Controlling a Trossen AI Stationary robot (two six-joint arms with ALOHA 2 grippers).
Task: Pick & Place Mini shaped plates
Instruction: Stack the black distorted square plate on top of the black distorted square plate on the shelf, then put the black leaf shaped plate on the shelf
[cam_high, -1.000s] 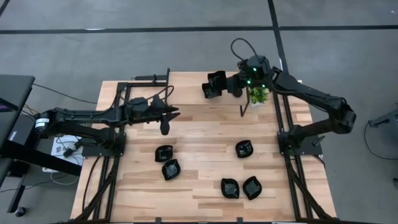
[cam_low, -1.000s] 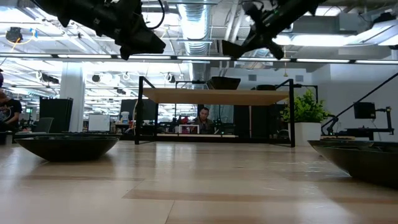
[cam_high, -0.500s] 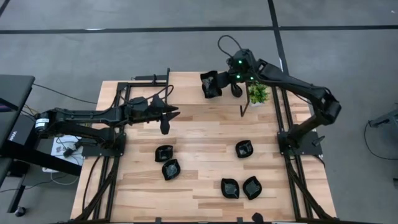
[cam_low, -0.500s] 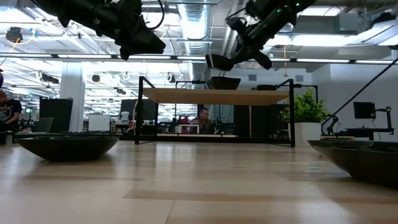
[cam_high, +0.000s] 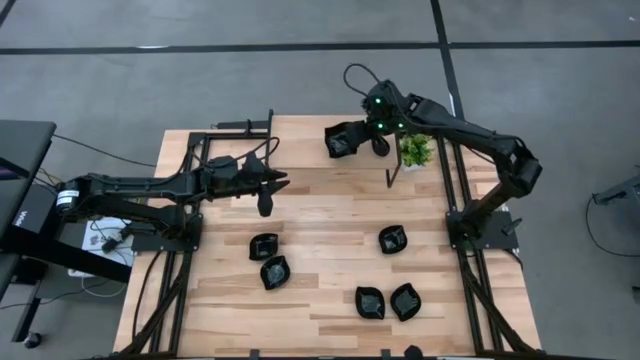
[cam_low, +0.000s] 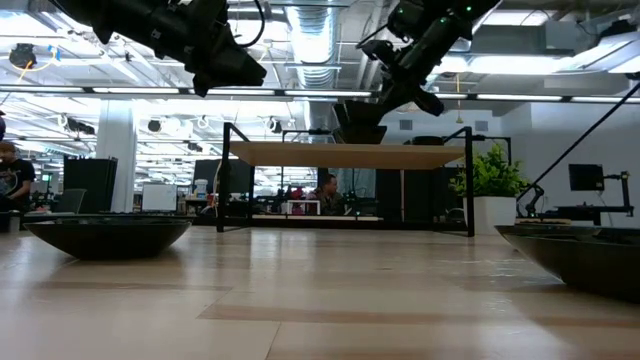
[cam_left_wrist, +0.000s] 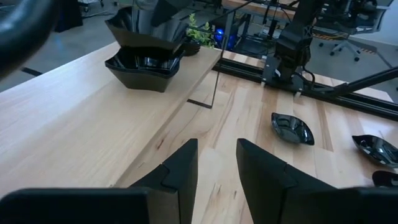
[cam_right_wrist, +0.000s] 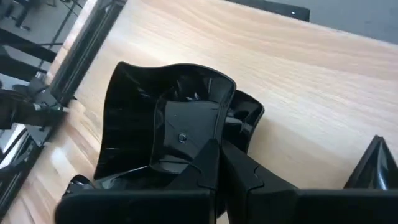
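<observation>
Right hand (cam_high: 352, 141) is over the raised shelf (cam_left_wrist: 74, 124) at the far edge of the counter (cam_high: 320, 215), its fingers (cam_right_wrist: 208, 168) pinched tight on the rim of a black plate (cam_right_wrist: 168, 124). The held plate sits just above another black plate (cam_left_wrist: 144, 65) that already rests on the shelf; whether the two touch cannot be told. A small green potted plant (cam_high: 415, 151) stands on the counter just beside the shelf.

Left hand (cam_high: 264, 203) hangs above the counter on the left side, holding nothing, fingers (cam_left_wrist: 177, 177) parted with a gap between them.

Five more black plates lie on the counter: two close together left of centre (cam_high: 264, 246) (cam_high: 274, 272), one right of centre (cam_high: 393, 239), two side by side near the front edge (cam_high: 369, 302) (cam_high: 405, 301)
</observation>
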